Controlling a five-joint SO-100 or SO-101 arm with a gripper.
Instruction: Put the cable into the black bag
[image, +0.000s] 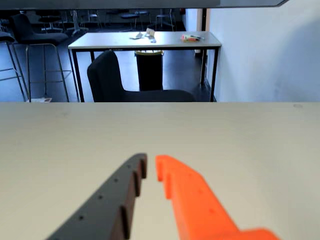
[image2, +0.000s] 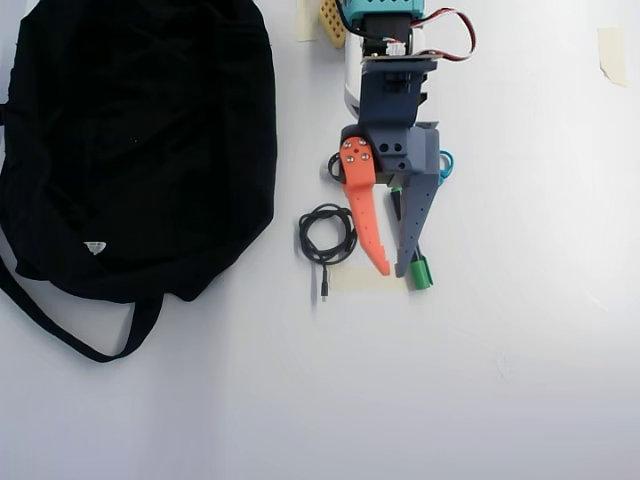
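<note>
Black cable (image2: 327, 236), coiled in a small loop with its plug end trailing toward the bottom of the overhead view, lay flat on the white counter (image2: 520, 360). Sat just right of the bag (image2: 140, 140) in that view, apart from its fabric. Hand (image2: 391, 270) hovered or rested just beside the coil, orange finger (image2: 362, 205) nearest it and possibly overlapping its edge, grey finger (image2: 412, 215) further right. Jaws nearly closed, a narrow gap at the tips, gripping nothing. Probably parked at rest, pointing away from the base, with the grasp not yet begun.

Seen only from overhead: cable, bag with its strap and white tag, a green piece (image2: 421, 272) by the grey fingertip, tape scraps. Seen only from the wrist: the same near-shut hand (image: 151, 167) over bare counter (image: 260, 150), plus a room beyond with a chair (image: 112, 80) and a far table (image: 145, 42). No cable or bag in that view.
</note>
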